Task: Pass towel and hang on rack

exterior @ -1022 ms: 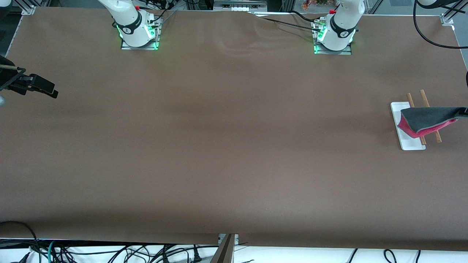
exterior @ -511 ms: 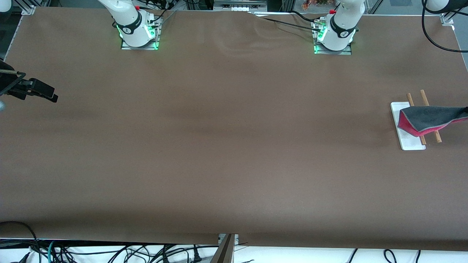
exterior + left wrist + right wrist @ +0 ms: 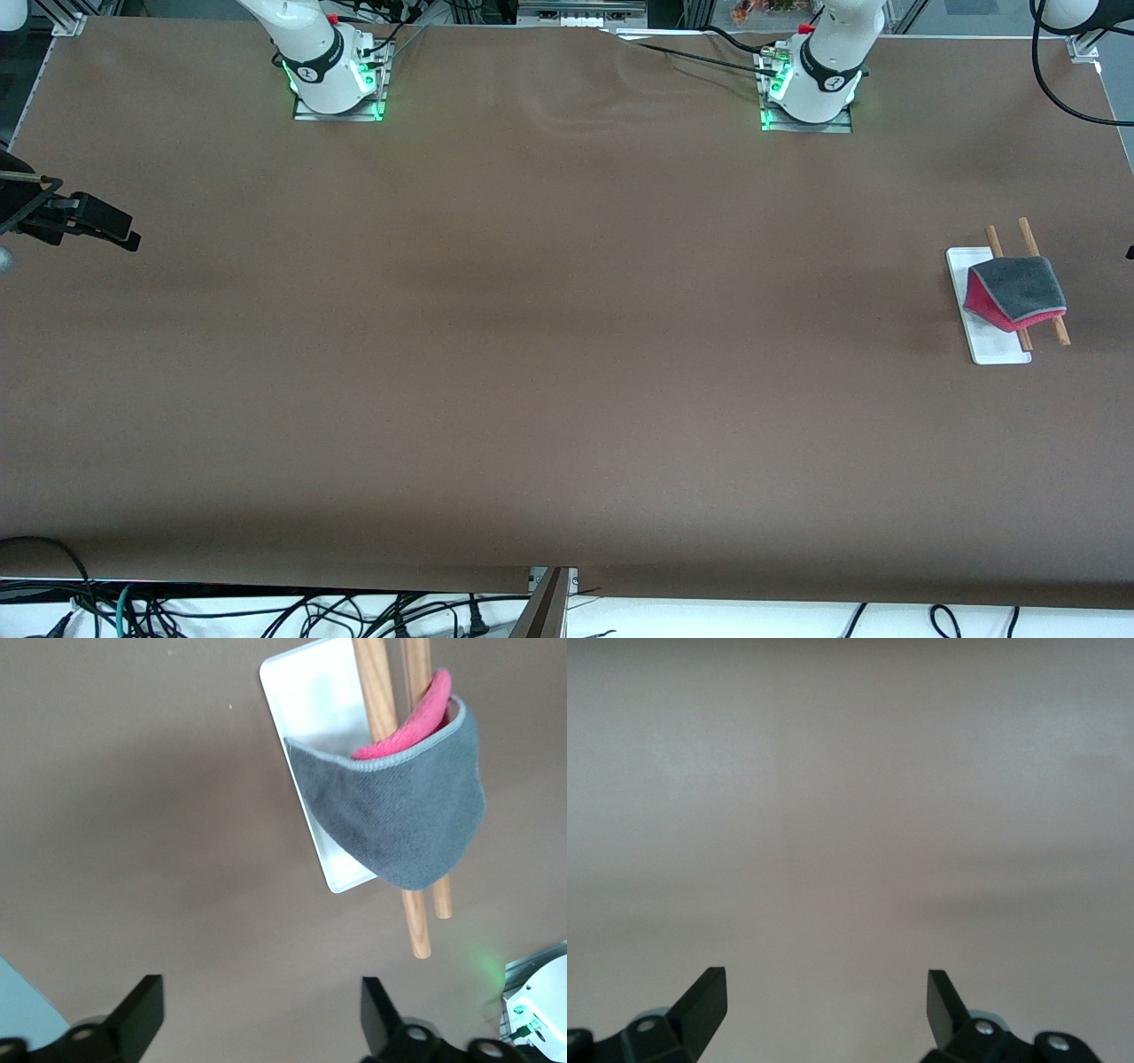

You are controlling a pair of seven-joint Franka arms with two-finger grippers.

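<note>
The towel (image 3: 1017,290) hangs folded over the rack's two wooden rods (image 3: 1028,232), grey face out, pink-red showing at its lower edge. The rack's white base (image 3: 994,344) lies at the left arm's end of the table. In the left wrist view the towel (image 3: 399,811) drapes over the rods (image 3: 418,921) above the base (image 3: 306,691). My left gripper (image 3: 261,997) is open and empty, and almost wholly outside the front view. My right gripper (image 3: 128,235) is open and empty over the right arm's end of the table, also in its wrist view (image 3: 826,988).
The brown table cover (image 3: 549,337) has a slight wrinkle between the two arm bases. Cables hang along the table edge nearest the front camera.
The left gripper has let go of the towel and drawn away out of the front view. The towel's stretched corner has dropped, so it now drapes on the rods. The right gripper has hardly moved.
</note>
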